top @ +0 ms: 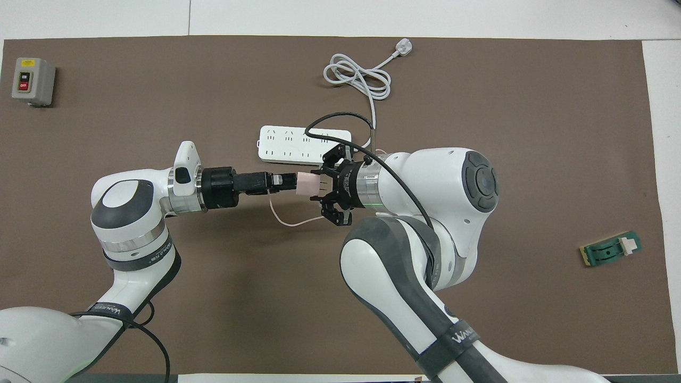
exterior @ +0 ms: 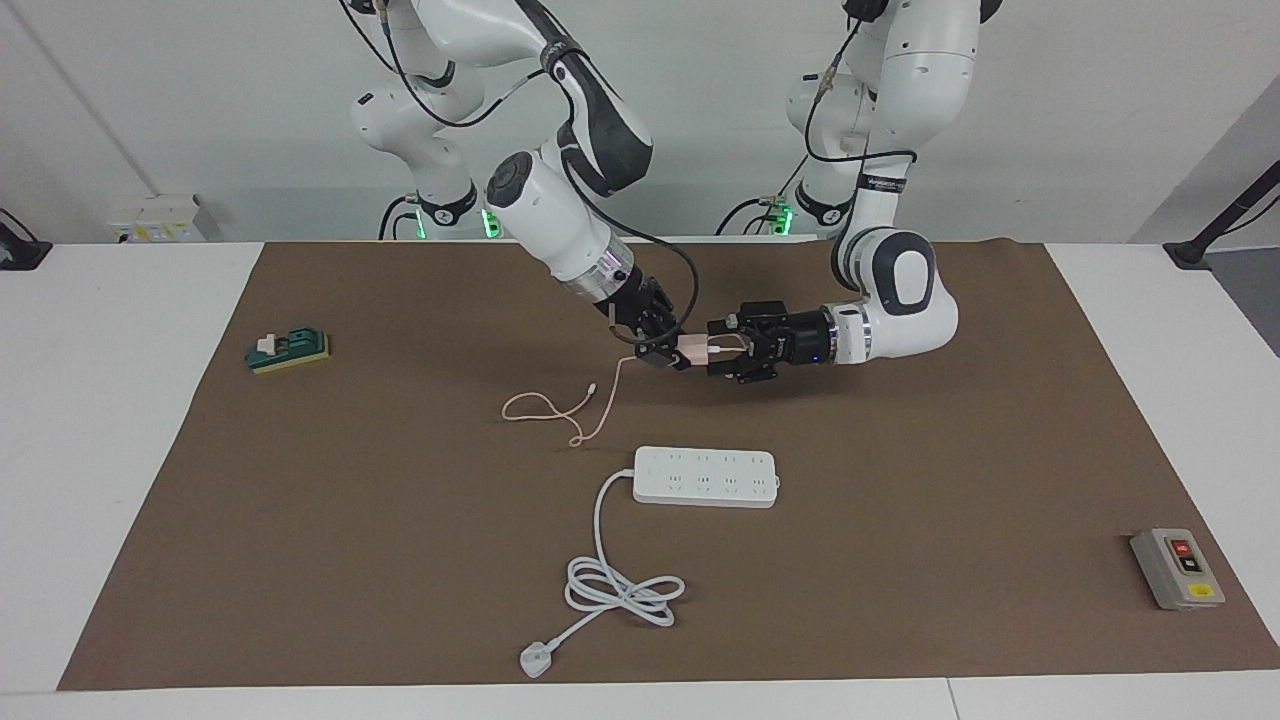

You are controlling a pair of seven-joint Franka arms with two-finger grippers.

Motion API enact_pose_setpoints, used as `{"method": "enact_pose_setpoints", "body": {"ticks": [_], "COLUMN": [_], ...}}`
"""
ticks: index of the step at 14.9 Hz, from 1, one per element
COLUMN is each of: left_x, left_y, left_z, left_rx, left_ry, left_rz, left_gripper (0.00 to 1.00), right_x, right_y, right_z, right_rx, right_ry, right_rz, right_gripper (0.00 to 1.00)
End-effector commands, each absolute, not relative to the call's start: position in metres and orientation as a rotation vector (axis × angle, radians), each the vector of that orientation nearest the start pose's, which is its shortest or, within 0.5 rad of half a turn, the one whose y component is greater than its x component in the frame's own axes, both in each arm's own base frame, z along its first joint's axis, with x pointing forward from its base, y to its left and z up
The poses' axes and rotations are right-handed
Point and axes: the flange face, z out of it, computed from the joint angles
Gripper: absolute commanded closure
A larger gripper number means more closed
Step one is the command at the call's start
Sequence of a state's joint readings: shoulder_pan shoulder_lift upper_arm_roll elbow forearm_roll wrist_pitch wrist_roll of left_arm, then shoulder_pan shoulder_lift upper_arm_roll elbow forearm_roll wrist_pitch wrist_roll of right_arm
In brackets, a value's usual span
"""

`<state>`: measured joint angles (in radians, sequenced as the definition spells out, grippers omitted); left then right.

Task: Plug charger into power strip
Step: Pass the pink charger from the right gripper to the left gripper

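Though airborne, charger point(exterior: 692, 349) between both pincers

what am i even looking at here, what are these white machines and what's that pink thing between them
These are two white robot arms bolted at one end of a table, each ending in a two-finger gripper. One picture looks at them from across the table; the other looks down from above their own end.

The left gripper and the right gripper meet in the air over the brown mat, both at a small pale pink cube-shaped charger. Its thin pink cable trails down onto the mat. The right gripper bears it.

On the mat lie a long white power strip with its coiled white cord, a grey button box and a small green block.
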<state>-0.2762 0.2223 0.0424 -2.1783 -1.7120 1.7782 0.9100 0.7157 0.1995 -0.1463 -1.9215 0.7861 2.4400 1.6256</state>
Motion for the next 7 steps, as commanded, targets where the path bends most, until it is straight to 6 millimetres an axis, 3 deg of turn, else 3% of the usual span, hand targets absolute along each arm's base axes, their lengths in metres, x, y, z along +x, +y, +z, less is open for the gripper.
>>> {"method": "enact_pose_setpoints", "body": {"ticks": [1, 4, 7], "left_x": [0.5196, 0.5196, 0.5198], "left_y": [-0.2146, -0.2146, -0.2145], "left_z": [0.3203, 0.3194, 0.3194], "left_rx": [1.641, 1.641, 1.642], "left_ry": [-0.054, -0.053, -0.052], "left_rz": [0.09, 0.089, 0.091], "left_gripper": [0.0, 0.0, 0.08], "right_x": [0.5215, 0.5234, 0.521], "right_y": [0.3517, 0.351, 0.3548], "right_z": [0.4151, 0.4158, 0.4161], "right_rx": [-1.834, -1.817, -1.822], "right_ry": [1.796, 1.796, 1.79], "right_rz": [0.464, 0.44, 0.44], "right_gripper": [1.0, 1.0, 1.0]}}
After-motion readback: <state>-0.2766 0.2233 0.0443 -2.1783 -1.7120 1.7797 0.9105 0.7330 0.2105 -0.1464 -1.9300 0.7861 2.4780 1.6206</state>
